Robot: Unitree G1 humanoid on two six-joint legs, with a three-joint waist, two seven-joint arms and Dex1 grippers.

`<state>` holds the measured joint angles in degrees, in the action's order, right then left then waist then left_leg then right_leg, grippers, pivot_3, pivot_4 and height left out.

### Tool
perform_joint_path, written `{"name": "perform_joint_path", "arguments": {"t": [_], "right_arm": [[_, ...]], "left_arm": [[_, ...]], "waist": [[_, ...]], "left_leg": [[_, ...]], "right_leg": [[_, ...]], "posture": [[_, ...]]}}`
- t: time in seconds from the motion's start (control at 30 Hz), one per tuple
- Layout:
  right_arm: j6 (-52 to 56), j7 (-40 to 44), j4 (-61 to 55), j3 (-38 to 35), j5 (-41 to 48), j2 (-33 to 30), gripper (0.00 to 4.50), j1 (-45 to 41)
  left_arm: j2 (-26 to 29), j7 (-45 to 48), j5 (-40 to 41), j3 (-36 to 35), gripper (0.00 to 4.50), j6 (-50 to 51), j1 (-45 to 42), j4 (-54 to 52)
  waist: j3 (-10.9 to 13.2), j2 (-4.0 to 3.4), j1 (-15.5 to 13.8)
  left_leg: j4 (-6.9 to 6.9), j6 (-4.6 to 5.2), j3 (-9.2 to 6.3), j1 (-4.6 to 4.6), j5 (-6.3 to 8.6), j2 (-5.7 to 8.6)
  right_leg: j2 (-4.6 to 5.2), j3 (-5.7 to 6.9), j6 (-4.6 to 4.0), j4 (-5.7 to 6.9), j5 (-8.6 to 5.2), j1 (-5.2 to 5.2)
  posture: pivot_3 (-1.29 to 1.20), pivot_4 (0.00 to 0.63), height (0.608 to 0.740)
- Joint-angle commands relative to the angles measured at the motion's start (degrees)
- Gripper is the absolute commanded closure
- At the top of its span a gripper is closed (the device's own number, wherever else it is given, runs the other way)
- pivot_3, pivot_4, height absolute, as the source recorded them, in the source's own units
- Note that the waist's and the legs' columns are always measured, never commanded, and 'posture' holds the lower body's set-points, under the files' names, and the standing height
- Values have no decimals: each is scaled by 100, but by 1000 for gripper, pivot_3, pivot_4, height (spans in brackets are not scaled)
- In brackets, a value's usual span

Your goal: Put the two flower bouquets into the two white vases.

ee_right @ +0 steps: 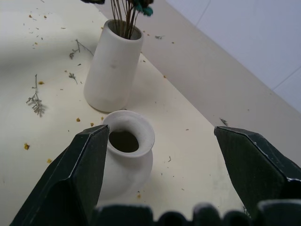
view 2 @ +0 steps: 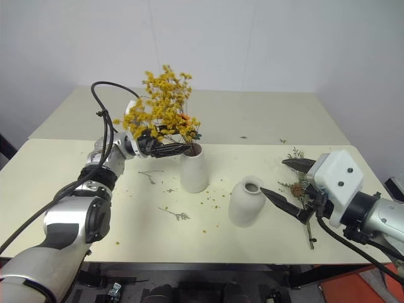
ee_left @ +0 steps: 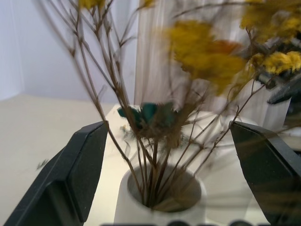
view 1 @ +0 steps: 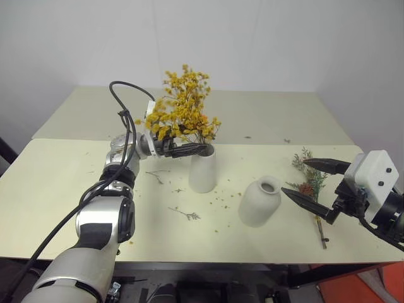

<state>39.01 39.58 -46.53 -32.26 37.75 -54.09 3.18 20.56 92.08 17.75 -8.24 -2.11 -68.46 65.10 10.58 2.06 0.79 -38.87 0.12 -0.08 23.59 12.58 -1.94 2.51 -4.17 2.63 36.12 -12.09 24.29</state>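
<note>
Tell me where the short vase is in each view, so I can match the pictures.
Left eye view: short vase, lower centre-right, right of the tall vase.
Right eye view: lower centre, again right of the tall vase.
Left wrist view: I cannot find it; the white mouth holding stems is the tall vase.
Right wrist view: low, centre-left, empty mouth facing the camera.
Shared landmark: the tall vase with the yellow bouquet.

Yellow bouquet (ee_left: 207, 56) blossoms blurred; stem ends hidden in vase (ee_left: 160, 202).

Cream table (view 1: 57, 189): loose twig (view 1: 187, 214) well back from the front edge, yellow petal crumbs (view 1: 222, 201) scattered mid-surface. Second table (view 1: 265, 113) abuts the rear edge.
</note>
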Motion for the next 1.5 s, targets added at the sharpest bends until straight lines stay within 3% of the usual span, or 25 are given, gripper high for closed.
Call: {"name": "perform_joint_path", "arguments": {"t": [0.03,0.23,0.4,0.57,0.7,0.87,1.0,1.13,1.5], "right_arm": [[-201,13,59,21,-65,-10,285,-152],[-240,70,120,10,-183,-25,285,-136],[402,55,145,-572,-151,-269,285,166],[1423,-253,203,-777,135,-519,285,83],[2294,-837,717,-264,-23,-727,285,-390],[2861,-1129,1824,862,-382,-930,285,-993],[2772,-1006,2621,1678,-659,-940,285,-1495],[2522,-729,3227,2304,-910,-936,285,-1826],[2297,-332,4312,2721,-1184,-467,285,-2496]], "left_arm": [[91,-85,-220,181,41,-51,-72,-229],[453,42,97,456,41,165,-20,-897],[1337,42,206,950,41,506,354,-1944],[2130,-126,86,656,41,666,892,-2731],[2794,-179,161,441,41,970,1511,-3616],[3288,-77,761,352,41,2132,2436,-5455],[3346,-226,1048,385,41,2489,3172,-6607],[2917,-816,840,728,41,2486,3149,-6910],[2334,-548,758,1427,41,1992,2560,-6937]], "waist": [[0,0,-9],[0,0,11],[0,-3,43],[-1,-2,19],[-1,-2,46],[-1,-3,-15],[-1,-4,2],[-2,-4,-7],[-1,-5,50]], "left_leg": [[0,0,0,0,0,0],[1,0,0,3,0,-1],[3,0,1,1,0,-3],[2,0,3,-19,0,-8],[4,0,8,-16,0,-11],[4,0,11,-13,0,-11],[4,0,16,-15,0,-10],[4,0,14,-14,0,-11],[5,0,15,-13,0,-10]], "right_leg": [[0,0,0,0,0,0],[-1,0,0,0,0,4],[-1,-2,-2,3,0,6],[-2,0,-4,8,-2,-8],[-1,-2,-7,6,-2,-1],[4,0,-12,3,-5,0],[7,-3,-20,1,-11,0],[2,-1,-12,4,-6,2],[-4,-5,-10,4,-4,4]], "posture": [[0,150,740],[0,150,740],[0,150,740],[0,150,740],[0,150,740],[0,150,740],[0,150,740],[0,150,740],[0,150,740]]}}
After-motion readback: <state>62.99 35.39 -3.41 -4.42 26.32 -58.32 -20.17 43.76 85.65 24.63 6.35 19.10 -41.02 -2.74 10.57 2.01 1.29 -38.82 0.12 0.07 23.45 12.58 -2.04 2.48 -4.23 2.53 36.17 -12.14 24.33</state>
